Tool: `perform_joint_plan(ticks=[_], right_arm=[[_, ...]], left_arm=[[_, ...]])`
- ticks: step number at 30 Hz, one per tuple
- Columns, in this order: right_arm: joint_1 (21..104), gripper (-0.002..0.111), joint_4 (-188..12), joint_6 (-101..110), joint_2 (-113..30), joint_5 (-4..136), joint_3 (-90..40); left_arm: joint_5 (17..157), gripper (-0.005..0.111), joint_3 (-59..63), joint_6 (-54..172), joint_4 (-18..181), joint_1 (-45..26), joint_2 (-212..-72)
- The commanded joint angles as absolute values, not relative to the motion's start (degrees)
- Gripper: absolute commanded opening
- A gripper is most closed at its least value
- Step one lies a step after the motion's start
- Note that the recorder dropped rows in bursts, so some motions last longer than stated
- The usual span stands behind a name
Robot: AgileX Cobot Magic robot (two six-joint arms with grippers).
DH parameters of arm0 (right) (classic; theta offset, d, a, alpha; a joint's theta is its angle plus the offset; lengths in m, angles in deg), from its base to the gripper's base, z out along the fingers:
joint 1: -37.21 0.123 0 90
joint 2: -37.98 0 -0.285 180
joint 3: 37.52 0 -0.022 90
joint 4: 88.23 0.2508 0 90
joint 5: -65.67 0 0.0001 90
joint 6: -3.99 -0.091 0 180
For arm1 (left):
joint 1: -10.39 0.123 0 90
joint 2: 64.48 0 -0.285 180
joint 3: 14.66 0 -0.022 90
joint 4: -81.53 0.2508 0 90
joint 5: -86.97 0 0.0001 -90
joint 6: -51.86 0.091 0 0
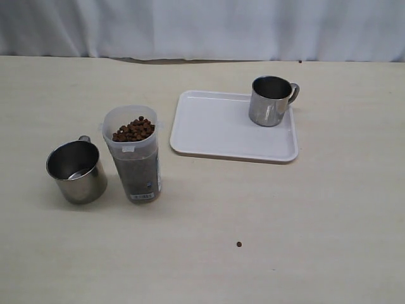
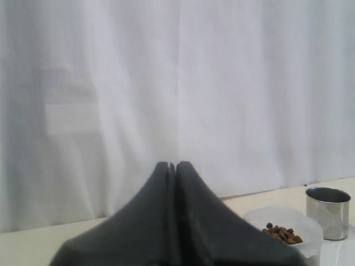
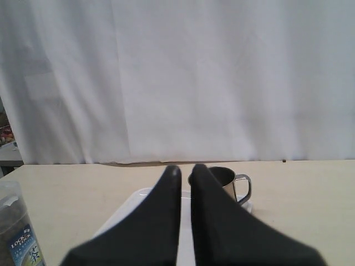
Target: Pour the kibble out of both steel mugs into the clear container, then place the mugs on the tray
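Not yet on the tray: steel mug on the table [image 1: 76,171], upright, long axis vertical, shiny and seemingly empty, just left of the clear container [image 1: 134,155], loop handle on its far side. Tray [image 1: 209,130] right of and beyond the container, well apart from this mug, with the other steel mug [image 1: 270,100] at its far right corner. Kibble [image 1: 133,129] heaped to the container's rim; one stray pellet [image 1: 239,244] nearer on the table. Left gripper [image 2: 172,166] and right gripper [image 3: 184,169] pressed together, holding nothing. Table mug absent from the left wrist view, so bearing from the jaws not determinable; left arm judged nearer.
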State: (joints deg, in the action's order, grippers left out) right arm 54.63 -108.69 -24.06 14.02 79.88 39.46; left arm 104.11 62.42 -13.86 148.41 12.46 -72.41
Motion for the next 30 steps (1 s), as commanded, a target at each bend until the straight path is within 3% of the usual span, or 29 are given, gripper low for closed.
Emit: perform_joint_plan(ticks=[1, 5, 7, 15, 24, 30], right_arm=[[54.66, 0.005, -108.21, -24.19, 14.37, 79.27, 39.70], [54.66, 0.005, -108.21, -24.19, 14.37, 79.27, 39.70], [54.66, 0.005, -108.21, -24.19, 14.37, 79.27, 39.70], [54.66, 0.005, -108.21, -24.19, 14.37, 79.27, 39.70], [54.66, 0.005, -108.21, -24.19, 14.37, 79.27, 39.70], [54.66, 0.005, -108.21, -24.19, 14.37, 79.27, 39.70]], left_arm=[[103.64, 0.021, 62.56, -13.85, 146.90, 12.37, -72.26], [103.12, 0.055, 62.56, -14.15, 145.82, 12.37, -74.63], [102.49, 0.061, 62.56, -14.15, 144.54, 12.37, -77.39], [103.32, 0.061, 62.56, 1.80, 127.78, 12.37, -92.11], [119.54, 0.061, 62.56, 4.90, 127.73, 12.37, -107.45], [105.60, 0.061, 60.25, 8.97, 122.66, 12.37, -113.17]])
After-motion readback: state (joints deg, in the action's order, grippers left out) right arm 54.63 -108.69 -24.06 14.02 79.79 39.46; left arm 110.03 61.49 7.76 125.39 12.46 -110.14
